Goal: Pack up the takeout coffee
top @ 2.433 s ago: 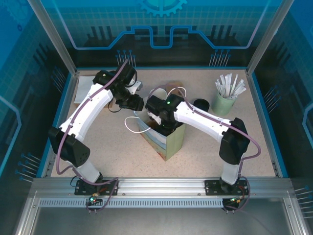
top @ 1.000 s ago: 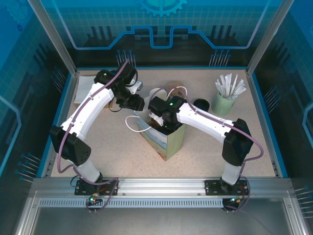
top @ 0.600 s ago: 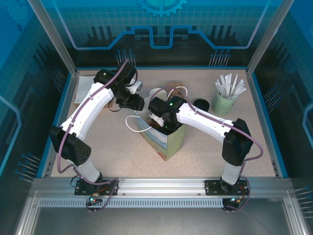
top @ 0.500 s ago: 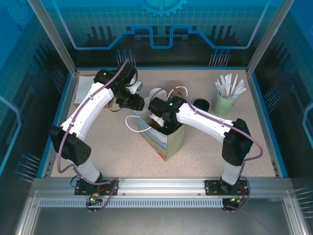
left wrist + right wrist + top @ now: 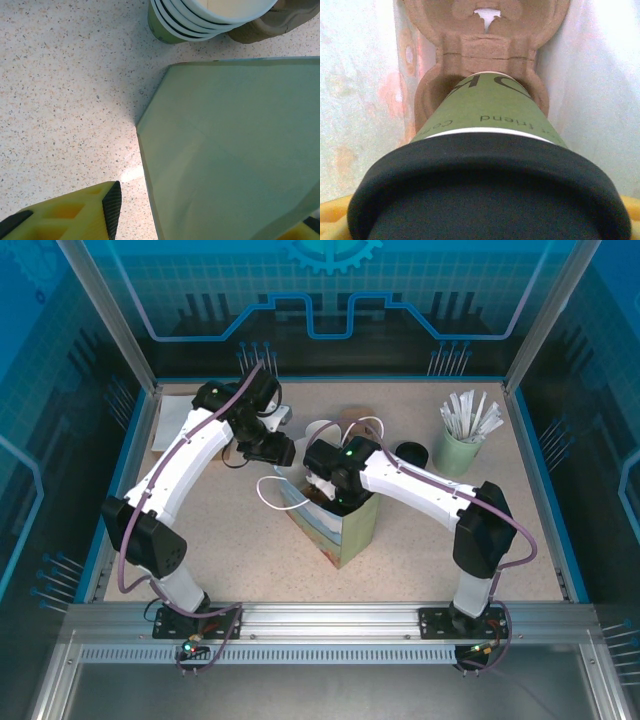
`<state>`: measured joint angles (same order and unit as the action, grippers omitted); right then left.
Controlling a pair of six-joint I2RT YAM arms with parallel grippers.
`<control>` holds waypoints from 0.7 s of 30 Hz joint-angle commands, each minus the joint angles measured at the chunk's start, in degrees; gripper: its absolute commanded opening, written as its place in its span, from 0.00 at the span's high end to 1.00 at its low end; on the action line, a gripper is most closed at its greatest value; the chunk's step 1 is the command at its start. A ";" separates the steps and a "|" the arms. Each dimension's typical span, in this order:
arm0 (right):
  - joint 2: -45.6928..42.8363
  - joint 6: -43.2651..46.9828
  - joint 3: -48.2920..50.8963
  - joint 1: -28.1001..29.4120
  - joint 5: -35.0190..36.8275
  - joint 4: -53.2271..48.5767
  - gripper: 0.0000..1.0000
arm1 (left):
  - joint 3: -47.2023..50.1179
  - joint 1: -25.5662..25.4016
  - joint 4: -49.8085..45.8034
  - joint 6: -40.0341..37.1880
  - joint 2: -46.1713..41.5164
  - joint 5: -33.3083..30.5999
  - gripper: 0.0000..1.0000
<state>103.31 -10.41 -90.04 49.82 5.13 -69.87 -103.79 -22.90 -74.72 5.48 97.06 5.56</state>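
Right pincer is down inside the paper bag, jaws wide and closed around the black lid of the coffee cup. The cup base sits in or just at a pocket of the pulp carrier on the bag floor; can't tell if it is fully seated.

Left pincer is about half open at the bag's far-left corner. The bag wall lies between its fingers, not visibly clamped.

Risks:
- If the cup is let go before it bottoms out, it could tip against the bag wall and spill.
- Pulling up with the jaws too snug could pop the lid or lift cup and carrier together.
- A loose bag wall could fold in, or a handle could snag the wrist.
- A sideways nudge could topple the bag on the bench.
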 commanded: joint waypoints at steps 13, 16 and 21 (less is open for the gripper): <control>4.05 0.46 0.94 -0.76 -2.08 1.32 0.15 | -2.11 -0.28 -0.69 -1.04 0.41 0.85 0.59; 3.50 0.30 0.02 -0.70 -2.31 1.01 0.15 | -2.13 -0.28 -0.56 -1.08 0.28 0.95 0.62; 3.37 0.14 -1.62 -0.73 -1.96 0.04 0.15 | -2.55 -0.26 -0.25 -1.08 0.02 1.56 0.70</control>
<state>104.07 -10.41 -91.35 49.82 4.86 -70.22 -104.14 -22.90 -74.67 5.45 97.06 5.89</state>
